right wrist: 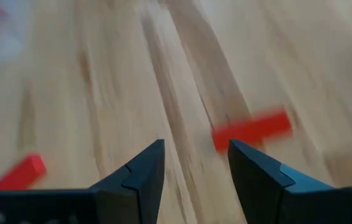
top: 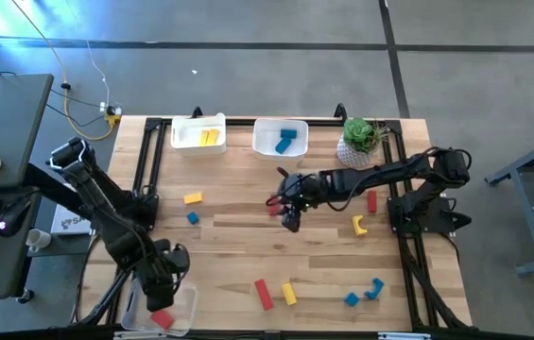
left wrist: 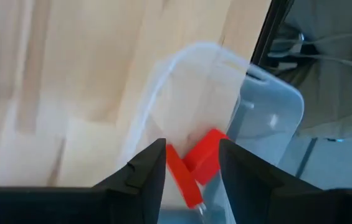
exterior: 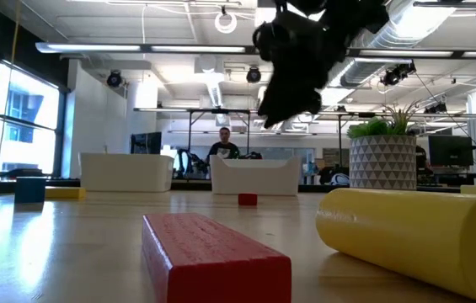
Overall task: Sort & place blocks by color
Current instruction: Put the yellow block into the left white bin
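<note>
between the left fingers (left wrist: 191,171), red blocks (left wrist: 197,165) lie in the bin (left wrist: 269,118).

Under the right gripper (top: 285,215) lies bare wooden tabletop (top: 238,247), with one small red block (top: 273,207) just beside its fingertips. Ahead of it more blocks lie on the boards. Behind its arm stands a green potted plant (top: 361,140), and in front of the arm lies a yellow curved block (top: 358,225).

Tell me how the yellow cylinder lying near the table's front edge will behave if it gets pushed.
The yellow cylinder lies on its round side, so a sideways nudge would probably roll it. It looks solid and stiff, likely light. Its smooth surface may slip in a gripper.
</note>
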Tool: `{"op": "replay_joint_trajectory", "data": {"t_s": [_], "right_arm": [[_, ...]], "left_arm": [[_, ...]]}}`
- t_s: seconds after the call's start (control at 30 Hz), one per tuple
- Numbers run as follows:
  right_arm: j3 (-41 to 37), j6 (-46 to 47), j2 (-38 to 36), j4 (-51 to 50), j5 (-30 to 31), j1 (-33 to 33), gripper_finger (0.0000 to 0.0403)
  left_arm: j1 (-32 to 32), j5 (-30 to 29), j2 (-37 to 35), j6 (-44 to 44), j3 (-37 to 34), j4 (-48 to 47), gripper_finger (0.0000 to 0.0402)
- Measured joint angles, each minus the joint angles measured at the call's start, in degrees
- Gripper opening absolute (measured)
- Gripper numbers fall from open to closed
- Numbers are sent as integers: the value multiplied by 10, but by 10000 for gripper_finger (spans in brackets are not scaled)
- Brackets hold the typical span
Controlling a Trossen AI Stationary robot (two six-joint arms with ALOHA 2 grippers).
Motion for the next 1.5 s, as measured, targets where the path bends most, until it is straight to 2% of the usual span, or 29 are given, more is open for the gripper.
{"op": "replay_joint_trajectory", "data": {"t_s": [0.17, 0.4, 0.77, 1.03, 1.5], "right_arm": [[0, 48, 0, -96, 0, 11, 163], [0, 102, 0, -171, 2, 24, 163], [0, 263, 0, -343, 63, 44, 163], [0, 343, 0, -442, 69, 56, 163], [0, 443, 0, -564, 94, 131, 163]], "left_arm": [[33, -52, -11, 81, 0, 0, 133], [98, -115, -13, 202, 0, 0, 133], [185, -161, -13, 296, 0, 0, 133], [237, -175, -13, 346, 0, 0, 133], [287, -175, -13, 385, 0, 0, 133]]}}
